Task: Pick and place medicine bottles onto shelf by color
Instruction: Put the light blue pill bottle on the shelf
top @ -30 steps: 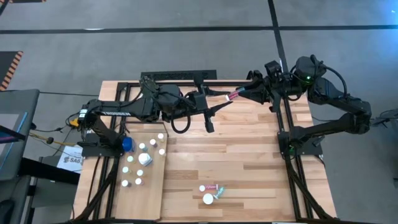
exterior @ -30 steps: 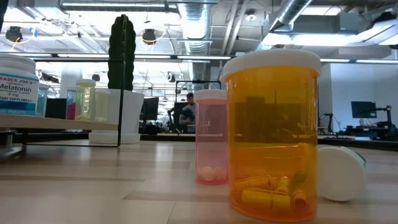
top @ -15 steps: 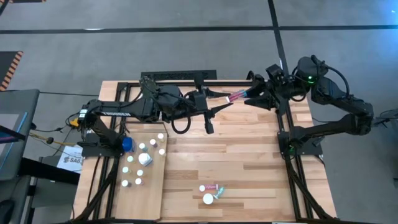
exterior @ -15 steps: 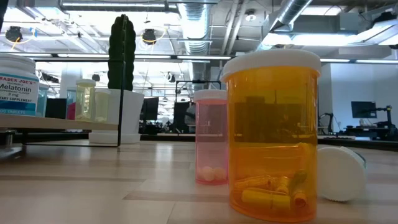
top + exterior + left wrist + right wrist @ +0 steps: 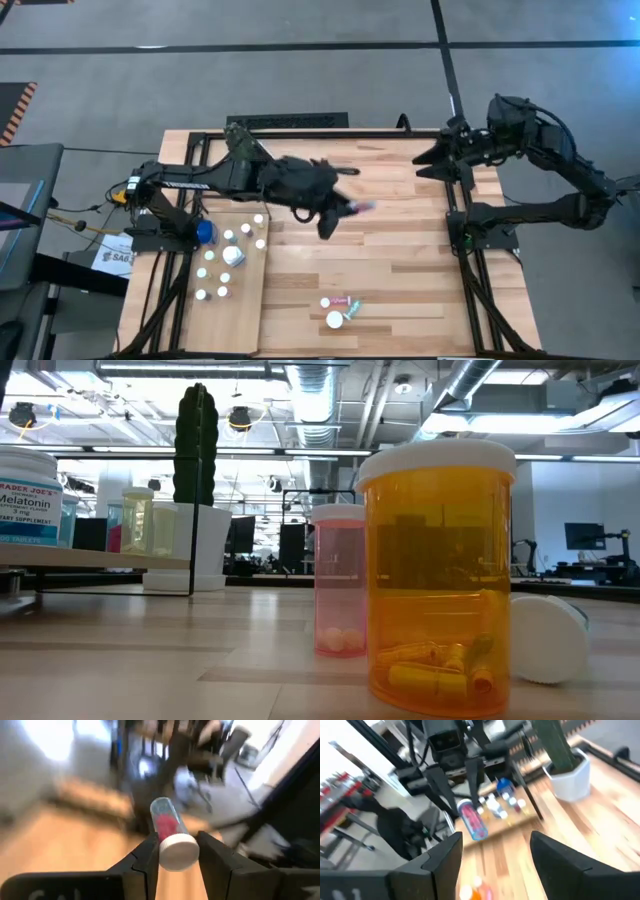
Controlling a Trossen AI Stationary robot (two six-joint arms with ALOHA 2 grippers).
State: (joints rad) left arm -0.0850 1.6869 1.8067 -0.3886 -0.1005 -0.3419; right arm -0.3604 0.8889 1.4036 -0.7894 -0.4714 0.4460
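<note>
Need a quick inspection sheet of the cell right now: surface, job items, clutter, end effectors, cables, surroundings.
Surface: striped wooden tabletop, bare in the middle.
Job items: pale shelf board at the left front with about ten white-capped bottles; small group of bottles loose at the front centre; amber bottle and pink bottle upright in the low view.
Clutter: white plant pot with a cactus.
End effectors: left end effector shut on a pink-filled bottle at its cap, over mid-table; right end effector open, empty, at the far right edge.
Cables: yellow and black leads off the table's left side.
Surroundings: grey floor; office desks and monitors behind.
</note>
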